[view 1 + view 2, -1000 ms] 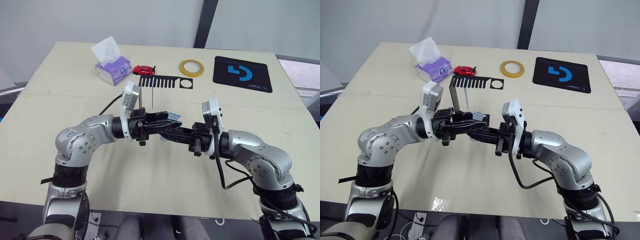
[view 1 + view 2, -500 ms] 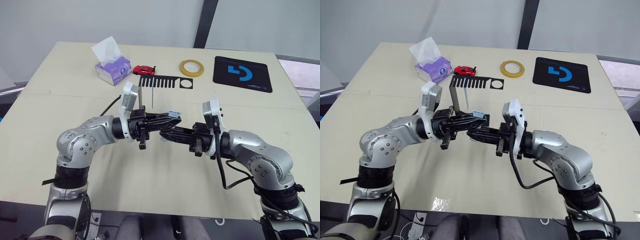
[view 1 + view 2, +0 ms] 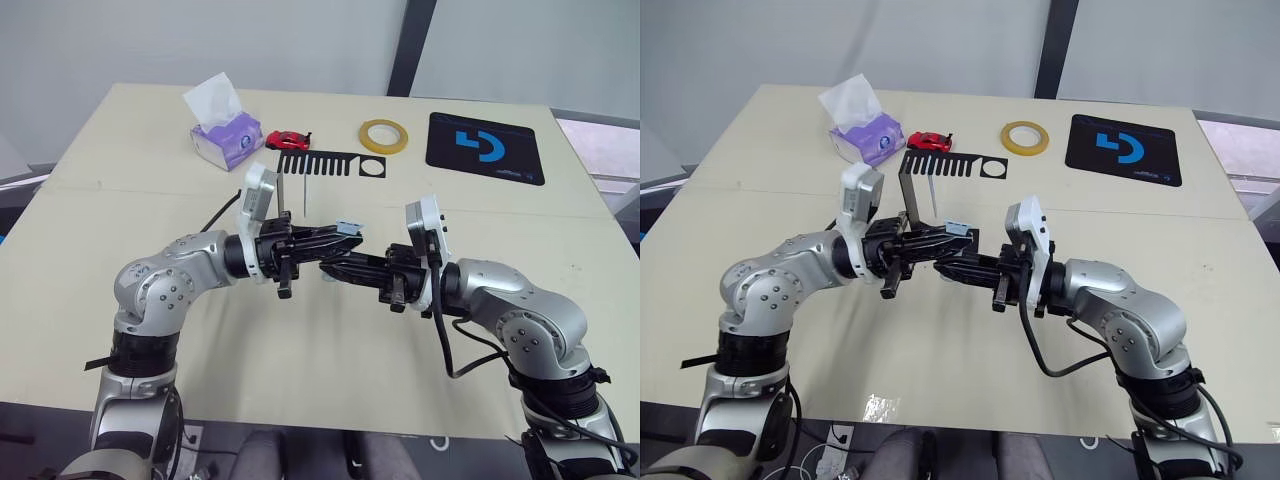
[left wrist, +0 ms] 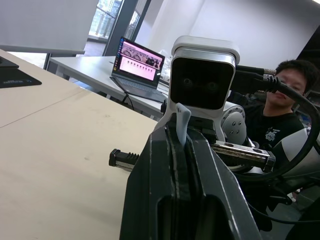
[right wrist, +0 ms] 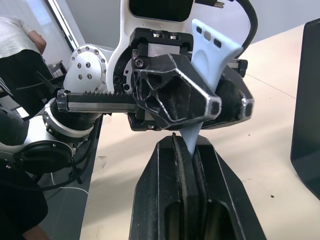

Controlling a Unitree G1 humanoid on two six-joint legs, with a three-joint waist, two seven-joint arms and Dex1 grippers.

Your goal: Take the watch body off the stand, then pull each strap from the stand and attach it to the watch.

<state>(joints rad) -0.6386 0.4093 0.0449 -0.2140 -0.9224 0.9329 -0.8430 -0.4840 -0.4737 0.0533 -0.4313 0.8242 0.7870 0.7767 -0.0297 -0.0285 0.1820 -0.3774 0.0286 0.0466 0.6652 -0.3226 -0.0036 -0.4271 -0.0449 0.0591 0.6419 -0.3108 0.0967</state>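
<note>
My two grippers meet tip to tip above the middle of the table. A pale blue-grey strap [image 5: 212, 50] with a row of small holes is pinched in both. My left gripper [image 3: 350, 238] is shut on it, and the strap's end [image 3: 347, 228] sticks up past the fingertips [image 4: 165, 150]. Just under the left one, my right gripper [image 3: 325, 268] is shut on the strap's narrow lower part [image 5: 192, 142]. The black stand [image 3: 318, 165] is behind them, its comb bar and round hole toward the back. The watch body is hidden.
At the back of the table [image 3: 120, 200] are a purple tissue box [image 3: 225, 135], a red toy car [image 3: 289, 139], a yellow tape ring [image 3: 384, 135] and a black mouse pad [image 3: 486, 147]. A person [image 4: 290, 85] sits beyond the table, near a laptop [image 4: 140, 60].
My left gripper has closed on the strap since a second ago. Nothing has shifted in the last half second.
</note>
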